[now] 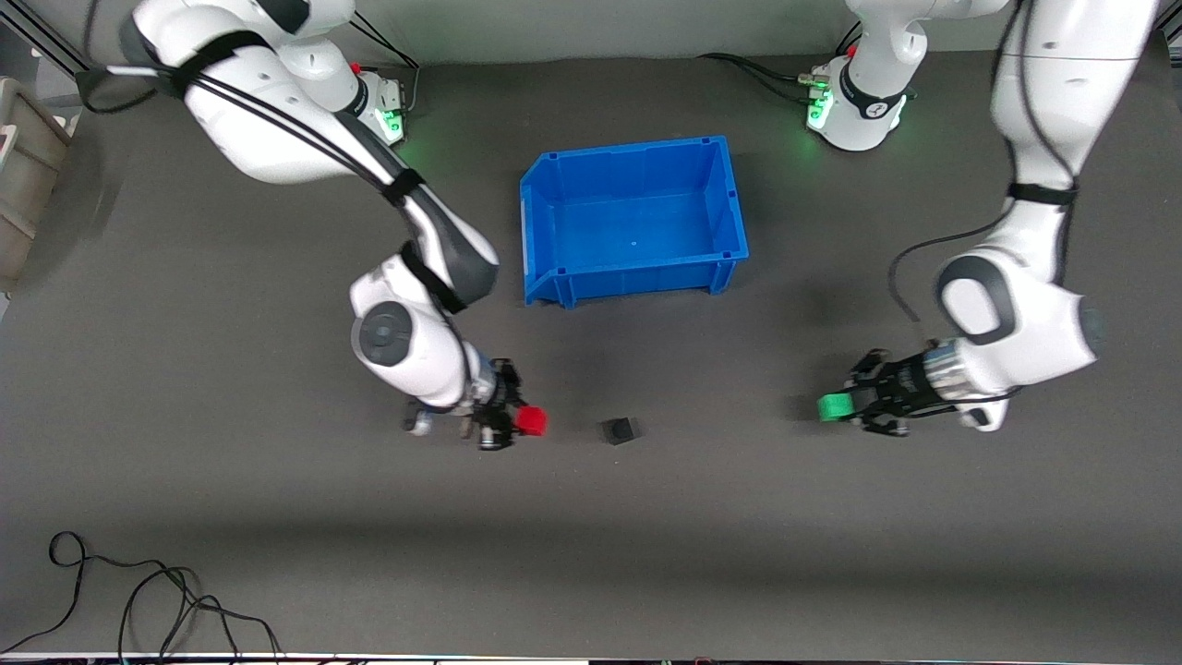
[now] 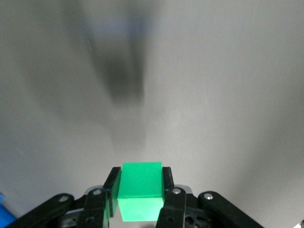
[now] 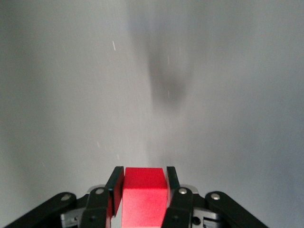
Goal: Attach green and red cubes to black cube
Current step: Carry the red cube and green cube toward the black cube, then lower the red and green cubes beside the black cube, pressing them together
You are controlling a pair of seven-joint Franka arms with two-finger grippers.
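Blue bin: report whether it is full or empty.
Empty. The front view shows the blue bin with only its bare blue floor inside; the red cube, green cube and black cube are all outside it.

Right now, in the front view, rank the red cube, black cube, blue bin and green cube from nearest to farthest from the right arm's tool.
1. Red cube: held in the right tool.
2. Black cube: on the mat, between the two tools.
3. Blue bin: mid-table, toward the robots' bases.
4. Green cube: held in the left tool, at the left arm's end.
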